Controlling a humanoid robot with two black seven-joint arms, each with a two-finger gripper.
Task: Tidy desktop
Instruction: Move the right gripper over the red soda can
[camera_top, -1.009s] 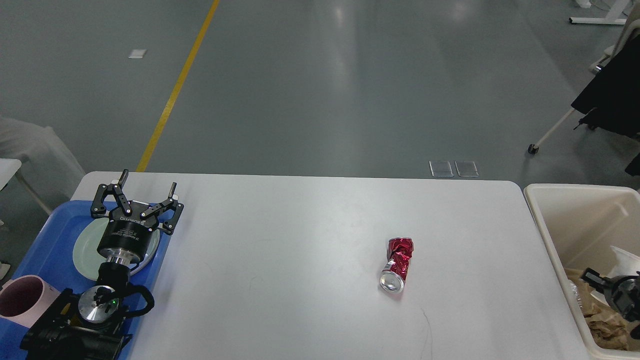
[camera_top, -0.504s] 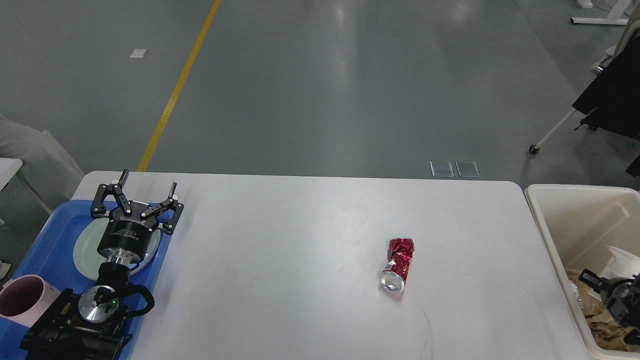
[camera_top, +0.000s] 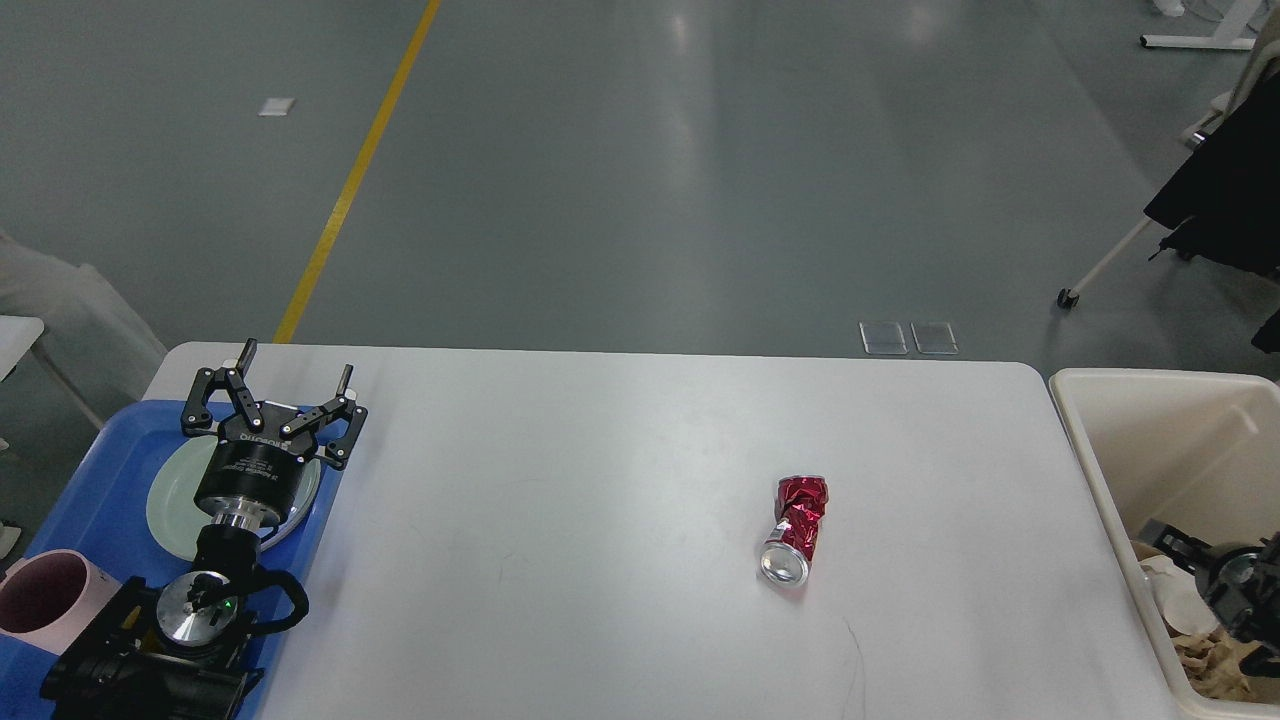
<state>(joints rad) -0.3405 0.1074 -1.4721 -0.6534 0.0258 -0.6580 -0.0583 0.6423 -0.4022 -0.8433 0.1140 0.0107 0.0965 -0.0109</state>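
A crushed red drink can (camera_top: 795, 527) lies on its side on the white desktop (camera_top: 600, 480), right of the middle and well clear of every edge, and it looks like the only loose piece of rubbish left on the surface. Its long axis runs roughly from the far side toward me, tilted a little, with the shiny round end facing the near edge and the crumpled red body pointing away. The cream plastic bin (camera_top: 1120, 440) stands just off the right end of the table, with paper scraps inside, and my right gripper (camera_top: 1185, 553) sits low inside it near the right border of the view; it is small and dark there, so I cannot tell whether its fingers are apart or together. My left gripper (camera_top: 290, 385) hovers over the far left corner with its two fingers spread wide and nothing between them, above a pale green plate (camera_top: 170, 500) that rests in the blue tray (camera_top: 90, 500); a pink cup (camera_top: 40, 600) stands in the same tray nearer to me. The can lies to the left of the right gripper and somewhat farther out, and well to the right of the left one, so I judge the right arm the nearer. It would probably close across the can's narrow width, then carry it the short way back to the bin.
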